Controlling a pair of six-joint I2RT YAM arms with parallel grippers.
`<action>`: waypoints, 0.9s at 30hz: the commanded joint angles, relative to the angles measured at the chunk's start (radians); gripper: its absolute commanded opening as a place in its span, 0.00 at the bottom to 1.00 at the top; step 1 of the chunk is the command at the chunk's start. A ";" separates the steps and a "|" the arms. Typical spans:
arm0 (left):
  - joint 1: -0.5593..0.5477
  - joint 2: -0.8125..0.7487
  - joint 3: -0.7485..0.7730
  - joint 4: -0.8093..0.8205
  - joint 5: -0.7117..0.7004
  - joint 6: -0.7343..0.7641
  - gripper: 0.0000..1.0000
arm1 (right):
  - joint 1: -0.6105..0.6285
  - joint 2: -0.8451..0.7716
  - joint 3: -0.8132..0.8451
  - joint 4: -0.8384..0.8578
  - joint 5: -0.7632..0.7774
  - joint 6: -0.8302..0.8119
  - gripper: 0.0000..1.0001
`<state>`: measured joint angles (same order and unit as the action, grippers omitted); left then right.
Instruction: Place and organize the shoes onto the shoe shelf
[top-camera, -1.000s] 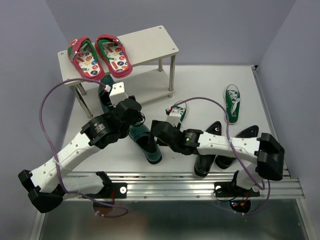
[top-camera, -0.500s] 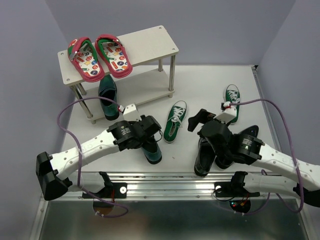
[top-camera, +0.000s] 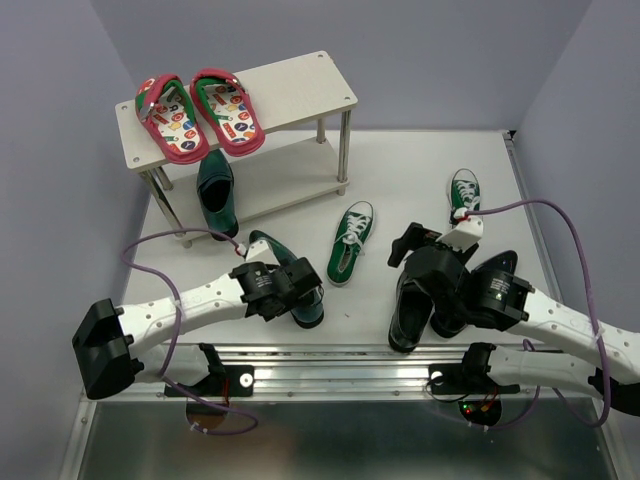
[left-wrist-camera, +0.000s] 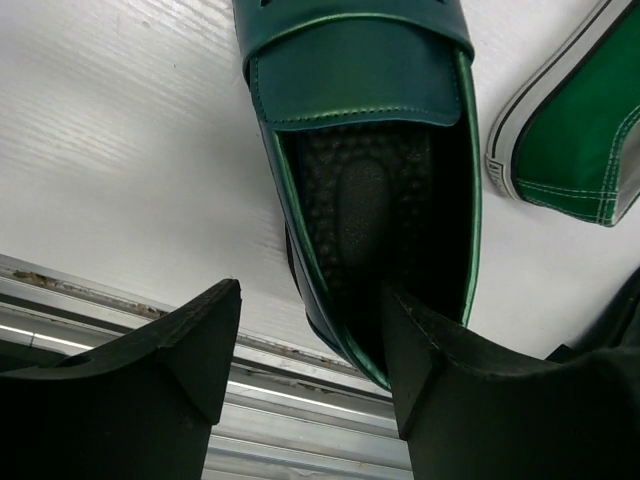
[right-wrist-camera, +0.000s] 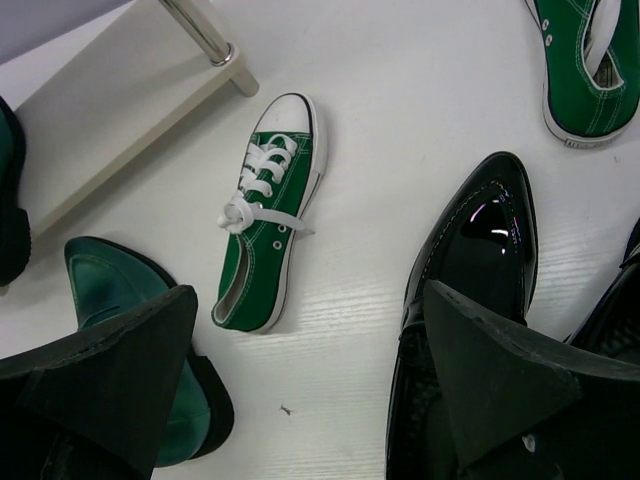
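The shoe shelf (top-camera: 300, 85) stands at the back left, with one teal dress shoe (top-camera: 215, 188) on its lower board. The other teal shoe (top-camera: 262, 250) (left-wrist-camera: 370, 150) lies on the table. My left gripper (top-camera: 298, 288) (left-wrist-camera: 310, 340) hangs open over its heel, one finger (left-wrist-camera: 430, 350) above the shoe's opening and the other outside its wall. One green sneaker (top-camera: 350, 240) (right-wrist-camera: 265, 240) lies mid-table and a second (top-camera: 463, 195) (right-wrist-camera: 585, 70) farther right. My right gripper (top-camera: 405, 245) (right-wrist-camera: 300, 380) is wide open high above a black dress shoe (top-camera: 408, 318) (right-wrist-camera: 470, 250).
Red flip-flops (top-camera: 195, 112) fill the left half of the shelf's top board. A second black shoe (top-camera: 490, 275) lies right of the first. A metal rail (top-camera: 350, 365) runs along the table's near edge, just behind the teal shoe's heel.
My left gripper came down to the teal shoe on the table. My right arm swung right, uncovering the middle sneaker, and opened wider.
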<state>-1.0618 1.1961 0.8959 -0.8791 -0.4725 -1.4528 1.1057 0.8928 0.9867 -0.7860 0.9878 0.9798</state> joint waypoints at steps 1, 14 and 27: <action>-0.009 0.003 -0.060 0.071 0.034 -0.040 0.65 | 0.000 0.012 0.029 -0.019 0.041 0.028 1.00; -0.013 0.019 -0.037 0.057 -0.001 0.038 0.00 | 0.000 -0.018 0.020 -0.021 0.045 0.037 1.00; -0.041 0.003 0.231 -0.169 -0.135 0.100 0.00 | 0.000 -0.049 0.041 -0.042 0.072 0.023 1.00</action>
<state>-1.0981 1.2221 1.0214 -0.9958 -0.4744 -1.3670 1.1053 0.8654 0.9867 -0.8143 0.9962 0.9977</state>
